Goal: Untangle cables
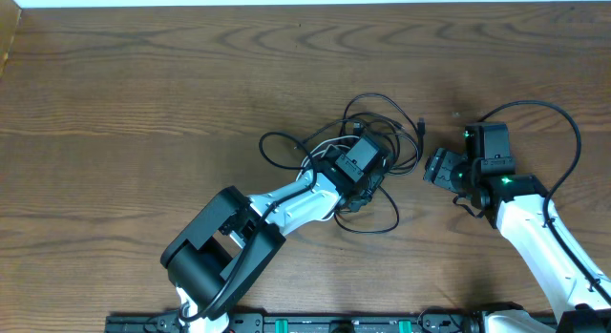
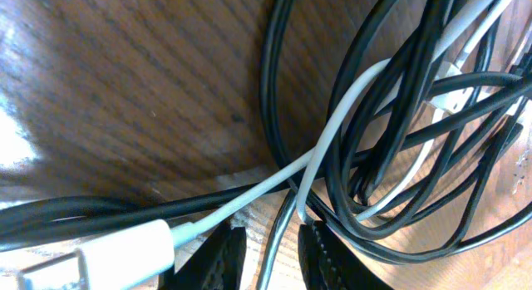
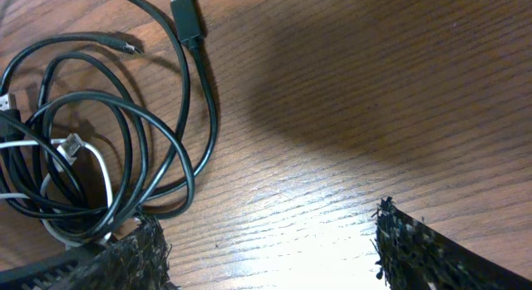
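Cables [image 2: 366,149] bunch right under left gripper [image 2: 274,257], strand between its jaws (pinched? can't tell); right gripper [image 1: 439,168] gapes empty beside them.

Two black cables [image 3: 186,14], one white cable [image 2: 133,247], two robot arms [image 1: 296,204], one wooden table [image 1: 143,85].

The cables [image 1: 391,133] lie tangled on the table [image 1: 143,104], right of centre in the overhead frame. The left gripper [image 1: 363,171] sits over the tangle's lower part, with one strand between its fingers. The right gripper [image 1: 437,168] is just right of the tangle.
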